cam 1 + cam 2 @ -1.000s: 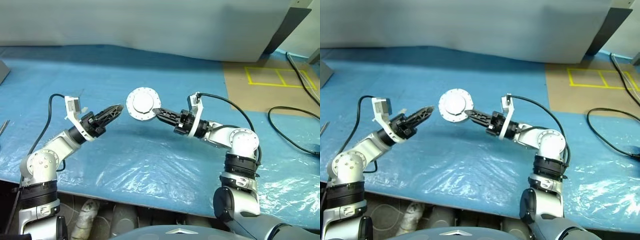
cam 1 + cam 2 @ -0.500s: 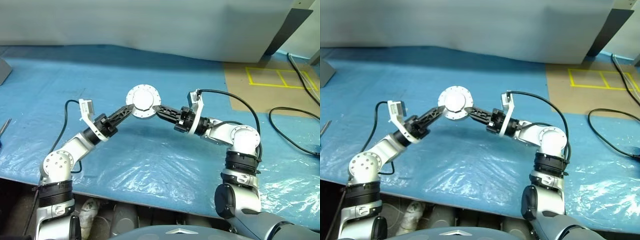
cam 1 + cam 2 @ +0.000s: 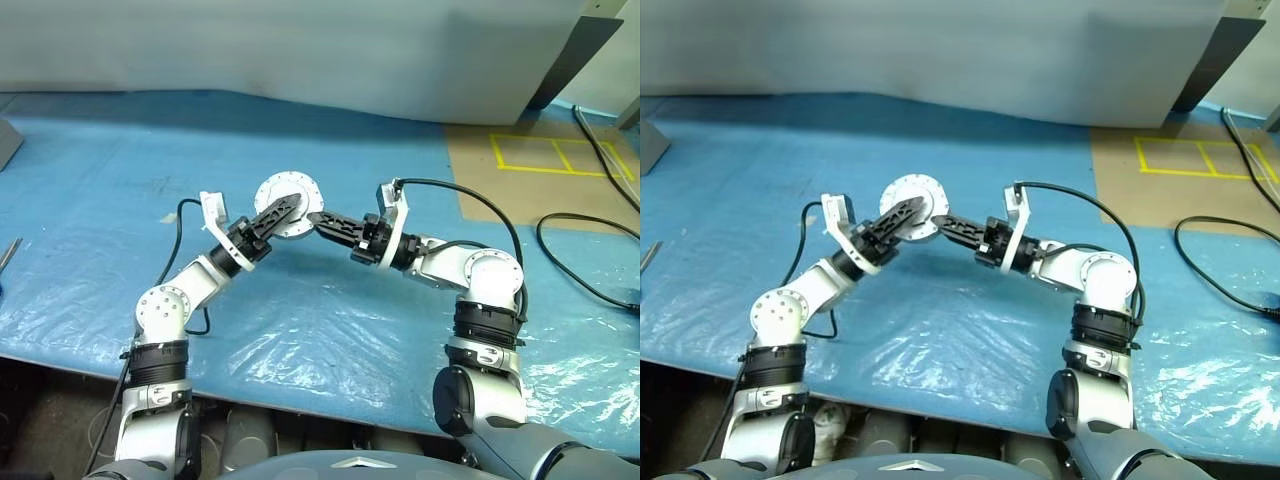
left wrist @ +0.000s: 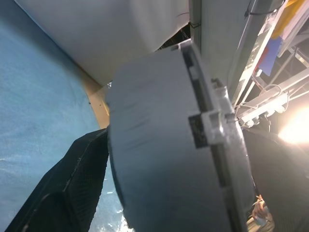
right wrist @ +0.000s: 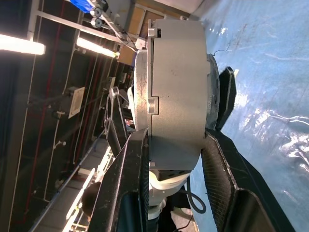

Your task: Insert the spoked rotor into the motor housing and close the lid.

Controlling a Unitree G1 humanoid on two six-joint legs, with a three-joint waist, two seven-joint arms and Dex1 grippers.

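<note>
- The right gripper [image 5: 171, 159] clamps the motor housing [image 3: 284, 192] by its flat faces, holding it up over the middle of the blue sheet [image 3: 90, 200].
- The left gripper [image 3: 272, 215] has its jaws spread wide around the housing's near-left edge.
- It should probably close squarely on the rim before any handover.
- Open room lies all round; the table's near edge is well apart.

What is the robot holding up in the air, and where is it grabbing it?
The right gripper pinches the motor housing across its flat faces, at the edge.
</note>
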